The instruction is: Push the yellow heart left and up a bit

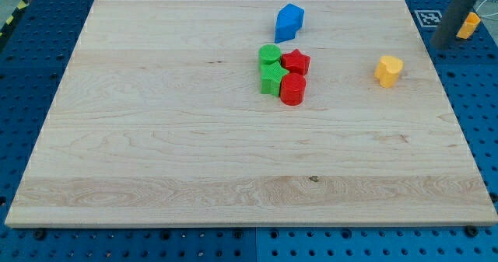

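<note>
The yellow heart [388,70] lies on the wooden board [156,137] at the view's upper right. My tip [440,44] is to the right of the heart and a little above it, apart from it, at about the board's right edge. The dark rod slants up to the view's top right corner.
A tight cluster sits left of the heart: a green round block [270,56], a second green block [271,79], a red star [295,61] and a red cylinder [292,89]. A blue block [289,22] lies above them. A small orange piece [469,25] lies off the board beside the rod.
</note>
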You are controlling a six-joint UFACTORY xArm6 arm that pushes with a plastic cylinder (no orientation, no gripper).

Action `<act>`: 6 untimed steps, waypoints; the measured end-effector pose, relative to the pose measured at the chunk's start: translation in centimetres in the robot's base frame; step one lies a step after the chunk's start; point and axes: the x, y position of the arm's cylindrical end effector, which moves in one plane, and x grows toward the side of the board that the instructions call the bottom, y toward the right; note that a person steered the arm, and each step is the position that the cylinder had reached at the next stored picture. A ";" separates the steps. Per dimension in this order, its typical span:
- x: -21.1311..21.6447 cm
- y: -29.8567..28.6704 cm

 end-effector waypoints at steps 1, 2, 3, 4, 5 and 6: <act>4.4 -3.4; 5.0 -6.6; 4.4 -8.9; 7.1 -9.7; 5.6 -12.0; 5.0 -15.8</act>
